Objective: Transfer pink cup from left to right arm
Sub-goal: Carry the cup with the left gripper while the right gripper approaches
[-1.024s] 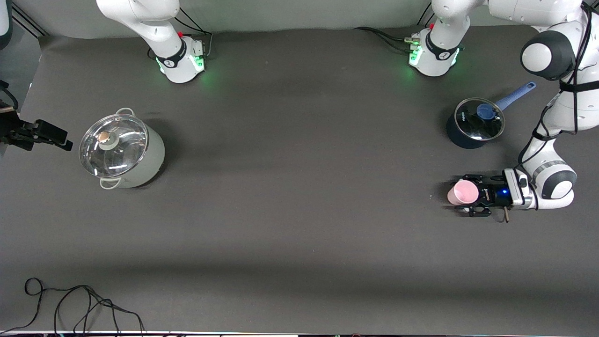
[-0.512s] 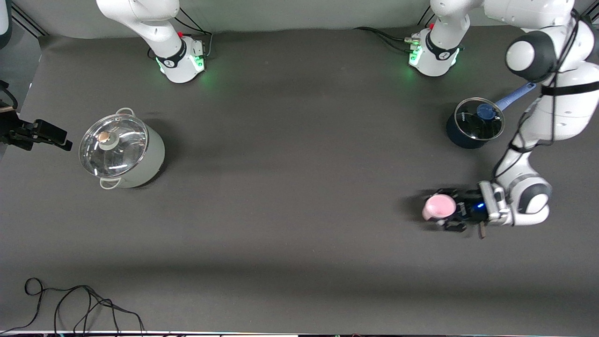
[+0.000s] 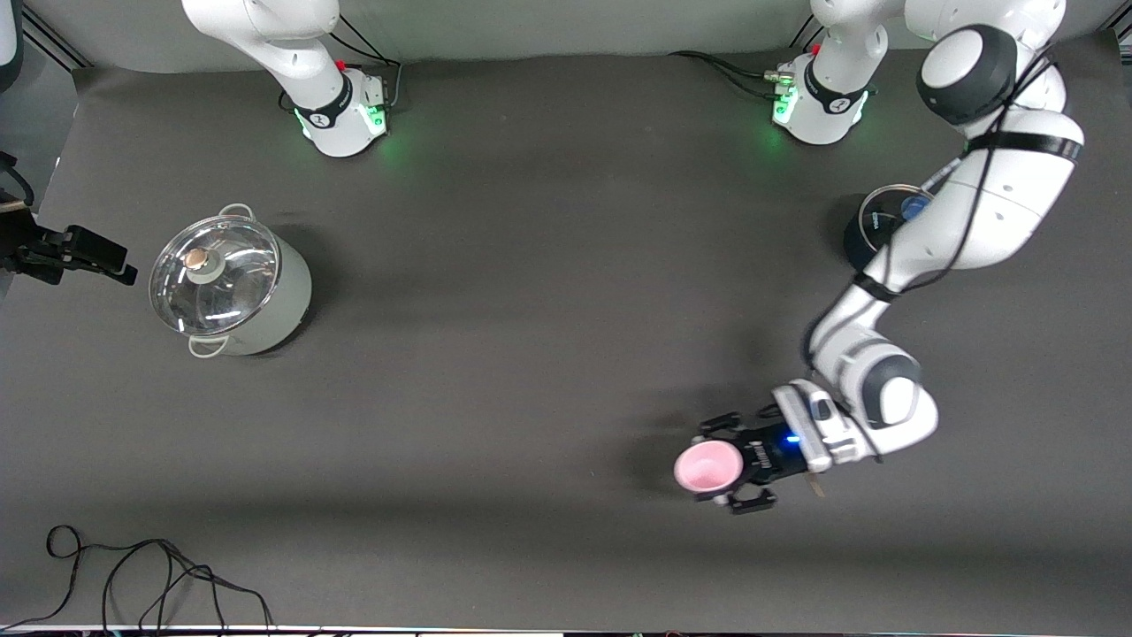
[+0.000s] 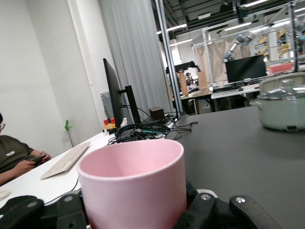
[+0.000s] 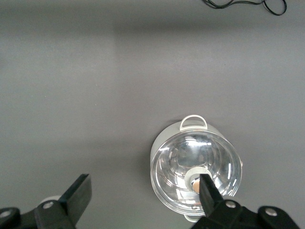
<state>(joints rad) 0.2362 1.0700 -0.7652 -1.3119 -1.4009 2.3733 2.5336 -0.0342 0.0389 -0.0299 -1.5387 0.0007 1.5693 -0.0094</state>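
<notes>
The left gripper (image 3: pixel 727 464) carries the pink cup (image 3: pixel 707 465) above the bare table (image 3: pixel 531 354), its fingers (image 3: pixel 718 424) pinching the cup's wall from both sides so the open mouth faces up and stays free, which I judge leaves room for a second grasp. The cup sits right at the fingertips, projecting just past them toward the right arm's end of the table, and the left wrist view shows it upright and snug between the pads. The right gripper (image 5: pixel 143 202) hangs with its fingers spread wide, high over the grey lidded pot (image 3: pixel 232 287), well apart from the cup; it waits. The dark saucepan (image 3: pixel 871 234) stands partly hidden under the left arm.
</notes>
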